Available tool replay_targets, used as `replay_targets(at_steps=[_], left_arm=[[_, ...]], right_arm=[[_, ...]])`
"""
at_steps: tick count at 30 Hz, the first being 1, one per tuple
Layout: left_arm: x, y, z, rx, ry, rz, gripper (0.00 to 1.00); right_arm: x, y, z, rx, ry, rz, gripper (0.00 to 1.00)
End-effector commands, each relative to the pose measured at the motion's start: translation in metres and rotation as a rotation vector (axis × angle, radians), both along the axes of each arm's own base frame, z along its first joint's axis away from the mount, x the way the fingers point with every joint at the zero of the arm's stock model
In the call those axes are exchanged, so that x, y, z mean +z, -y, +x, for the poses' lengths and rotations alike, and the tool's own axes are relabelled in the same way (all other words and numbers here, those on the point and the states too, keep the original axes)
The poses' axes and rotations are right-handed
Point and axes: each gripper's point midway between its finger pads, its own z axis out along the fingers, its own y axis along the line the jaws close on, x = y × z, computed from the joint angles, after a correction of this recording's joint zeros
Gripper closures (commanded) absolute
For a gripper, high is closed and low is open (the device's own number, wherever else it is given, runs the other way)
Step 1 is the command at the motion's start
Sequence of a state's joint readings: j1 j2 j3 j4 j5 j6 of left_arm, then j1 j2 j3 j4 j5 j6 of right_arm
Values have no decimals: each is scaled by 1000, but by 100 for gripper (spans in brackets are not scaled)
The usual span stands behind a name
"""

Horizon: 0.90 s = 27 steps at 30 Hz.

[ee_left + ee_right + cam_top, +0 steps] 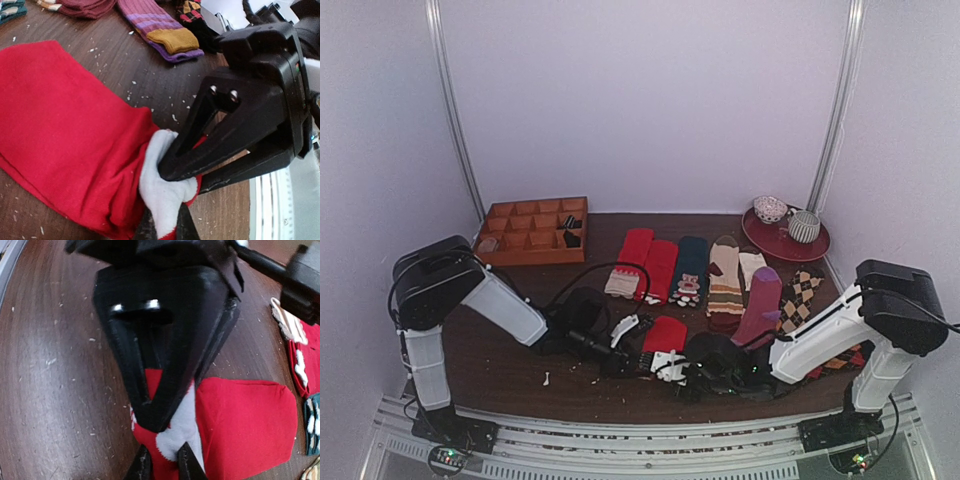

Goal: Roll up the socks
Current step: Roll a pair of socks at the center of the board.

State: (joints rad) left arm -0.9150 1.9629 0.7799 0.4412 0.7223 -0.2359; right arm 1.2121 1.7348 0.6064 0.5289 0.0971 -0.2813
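The red socks (666, 333) lie as a short folded red patch near the table's front, between both arms. Their cream band end (167, 192) is bunched up. In the left wrist view the red body (60, 125) spreads to the left. In the right wrist view it (245, 425) spreads to the right. My left gripper (164, 227) is shut on the band end, shown in the top view (638, 358). My right gripper (164, 465) is shut on the same end from the opposite side, shown in the top view (682, 376). Each gripper's fingers (210, 145) nearly touch the other's.
A row of other socks lies behind: two red ones (648, 265), a teal one (690, 270), a striped one (725, 280) and a purple one (758, 305) with an orange end (172, 40). An orange divided tray (530, 230) stands back left. A red plate (785, 243) with cups stands back right.
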Motion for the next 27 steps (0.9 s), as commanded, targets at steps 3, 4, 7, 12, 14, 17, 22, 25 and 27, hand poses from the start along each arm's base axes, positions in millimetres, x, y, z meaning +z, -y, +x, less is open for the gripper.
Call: replay_targets(at_steps=[3,4,7,12,14,17,22,25,27], left_arm=[[-71,-67,-22,67,-38,377,52],[-63,-65,-15,81,8,365,38],[-30,-59,5,121,156,302,2],[25,-52,34,215,369,172,2],[46,-50,39,239,439,97,2],[66,-47,45,259,540,6,2],[92,-26,33,115,669,-148,5],[91,-8,29,6,684,-181,13],[89,5,28,-50,668,-195,17]], right_arm=[[-71,49,-30,-86,-321,-180,94],[-71,50,-33,-97,-369,-166,94],[-69,50,-45,-107,-550,-100,94],[-77,57,-56,-183,-856,-8,94],[-81,61,-60,-221,-947,17,94],[-85,67,-66,-283,-1086,71,94],[-88,69,-74,-332,-1268,96,94],[-92,73,-77,-351,-1301,58,94],[-95,76,-77,-365,-1306,29,94]])
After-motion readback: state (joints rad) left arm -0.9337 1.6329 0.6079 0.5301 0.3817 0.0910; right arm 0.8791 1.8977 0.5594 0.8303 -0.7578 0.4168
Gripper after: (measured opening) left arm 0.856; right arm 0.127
